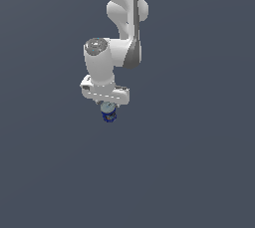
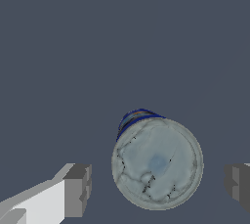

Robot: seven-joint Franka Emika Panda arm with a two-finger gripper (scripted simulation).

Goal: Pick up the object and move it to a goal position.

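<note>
The object is a small dark-blue can [image 1: 108, 113] with a grey top, standing directly under my hand in the exterior view. From the wrist view I look down on its round grey lid [image 2: 157, 164], with a strip of blue side wall showing at its edge. My gripper [image 2: 158, 184] is open. One grey fingertip [image 2: 78, 190] stands on one side of the can and the other fingertip [image 2: 238, 185] on the opposite side, each with a clear gap to it. In the exterior view the white hand [image 1: 105, 88] hides the fingers.
The can stands on a plain dark grey-blue surface [image 1: 189, 162] that fills both views. The white arm [image 1: 124, 18] rises above the hand toward the top of the exterior view. No other objects show.
</note>
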